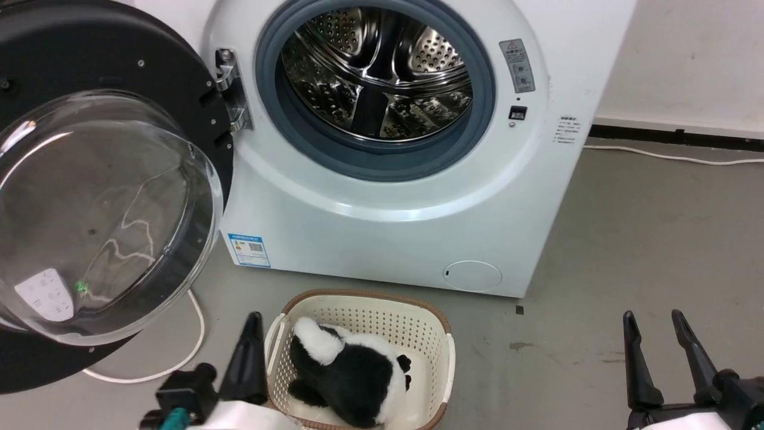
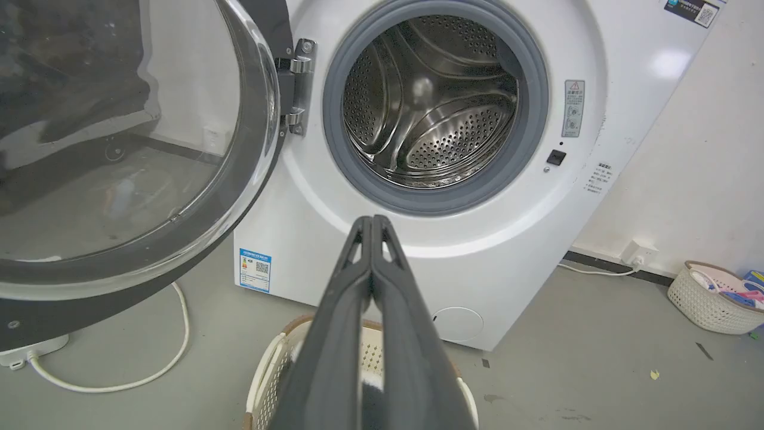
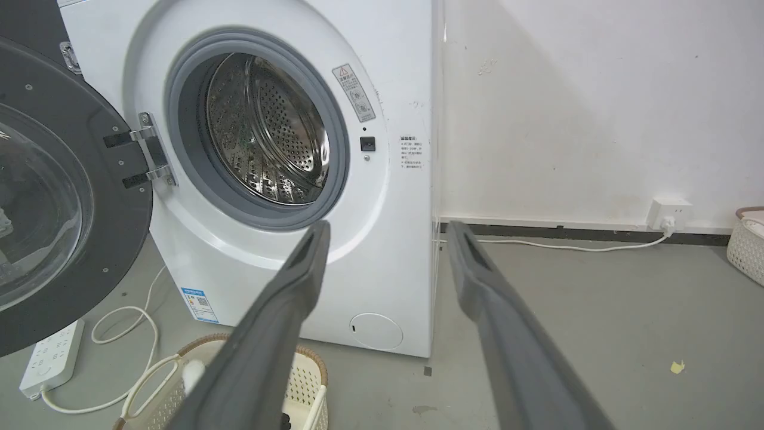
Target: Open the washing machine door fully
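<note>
one power strip below door, wrist views.

Warning-triangle sticker, blue QR-code label, both on the washing machine front, wording too small to read

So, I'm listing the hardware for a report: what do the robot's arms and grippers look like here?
The left gripper and right gripper each have two long, tapering, matte dark-grey fingers with slot-like cut-outs near the tips. They mount on black wrist blocks; the left one carries a small teal part. Behind it, the forearm shell is white.
</note>
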Controlling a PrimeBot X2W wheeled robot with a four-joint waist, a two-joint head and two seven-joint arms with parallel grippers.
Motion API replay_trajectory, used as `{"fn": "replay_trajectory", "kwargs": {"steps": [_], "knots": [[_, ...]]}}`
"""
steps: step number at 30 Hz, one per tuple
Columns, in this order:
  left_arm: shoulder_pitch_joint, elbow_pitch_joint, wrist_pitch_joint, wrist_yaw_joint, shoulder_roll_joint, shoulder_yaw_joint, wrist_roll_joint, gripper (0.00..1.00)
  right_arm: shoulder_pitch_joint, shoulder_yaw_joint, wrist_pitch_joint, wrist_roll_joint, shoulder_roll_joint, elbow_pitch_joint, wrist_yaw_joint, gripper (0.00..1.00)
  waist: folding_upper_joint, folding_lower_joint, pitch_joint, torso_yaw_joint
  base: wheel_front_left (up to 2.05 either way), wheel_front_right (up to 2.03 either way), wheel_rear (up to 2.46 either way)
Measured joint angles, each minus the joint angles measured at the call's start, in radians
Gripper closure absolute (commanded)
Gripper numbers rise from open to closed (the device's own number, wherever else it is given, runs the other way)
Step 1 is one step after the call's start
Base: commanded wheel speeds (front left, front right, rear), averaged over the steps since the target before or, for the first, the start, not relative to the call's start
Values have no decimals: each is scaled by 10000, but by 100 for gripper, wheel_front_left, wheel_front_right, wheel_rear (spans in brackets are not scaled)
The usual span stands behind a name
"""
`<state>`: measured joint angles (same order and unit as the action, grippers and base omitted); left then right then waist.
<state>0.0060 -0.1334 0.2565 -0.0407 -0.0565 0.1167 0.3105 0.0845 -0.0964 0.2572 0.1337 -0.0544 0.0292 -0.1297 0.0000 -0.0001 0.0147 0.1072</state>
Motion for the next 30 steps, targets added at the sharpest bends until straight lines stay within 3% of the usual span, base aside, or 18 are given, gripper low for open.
{"fn": "replay_trajectory", "kwargs": {"steps": [2,3,4,12,30], "knots": [[64,-79,0,2,42,107,-150,100,81,8,0,31,0,10,0,0,0,1,24,-48,0,0,0],[102,-111,0,0,42,144,-276,65,121,10,0,67,2,25,0,0,0,1,32,-67,0,0,0],[119,-150,0,2,42,180,-414,0,145,12,0,81,2,48,0,0,0,1,41,-84,0,0,0],[151,-550,0,-2,67,403,-899,0,142,71,0,90,2,211,0,0,0,1,89,-169,0,0,0],[142,-453,0,-123,73,546,-884,0,138,146,0,161,2,211,-2,0,0,2,67,-67,0,0,0]]}}
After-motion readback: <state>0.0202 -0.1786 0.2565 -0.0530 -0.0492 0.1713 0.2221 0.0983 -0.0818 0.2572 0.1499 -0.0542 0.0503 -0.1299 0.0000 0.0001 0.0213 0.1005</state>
